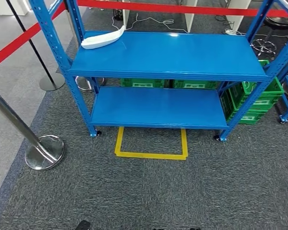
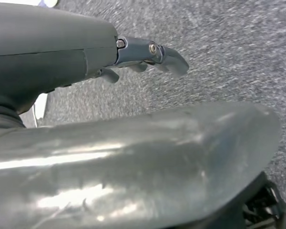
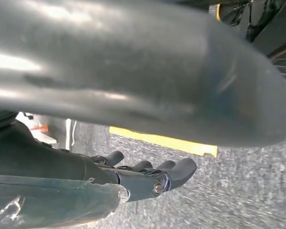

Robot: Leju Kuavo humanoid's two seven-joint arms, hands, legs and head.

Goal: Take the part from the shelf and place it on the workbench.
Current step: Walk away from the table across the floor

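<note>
From the head view we look down at a blue shelf (image 1: pixel 168 57) that stands on grey carpet (image 1: pixel 142 191). At the far left, a chrome post (image 1: pixel 16 125) with a round base leans across the floor, and a red barrier tape (image 1: pixel 16 44) runs above it. On the left back corner of the upper shelf board lies the white part (image 1: pixel 101 39), long and curved, with one tip pointing up; it rests flat on the board and nothing touches it. In front of the shelf, on the carpet, we see a yellow tape mark (image 1: pixel 151 154) that forms an open rectangle. Behind the shelf and at its right side stand green crates (image 1: pixel 258 103).

In the left wrist view the left robot hand (image 2: pixel 145 55) hangs over the carpet, its fingers stretched out and holding nothing. In the right wrist view the right robot hand (image 3: pixel 152 174) is the same: fingers extended, nothing between them, with a yellow strip on the floor behind it.
</note>
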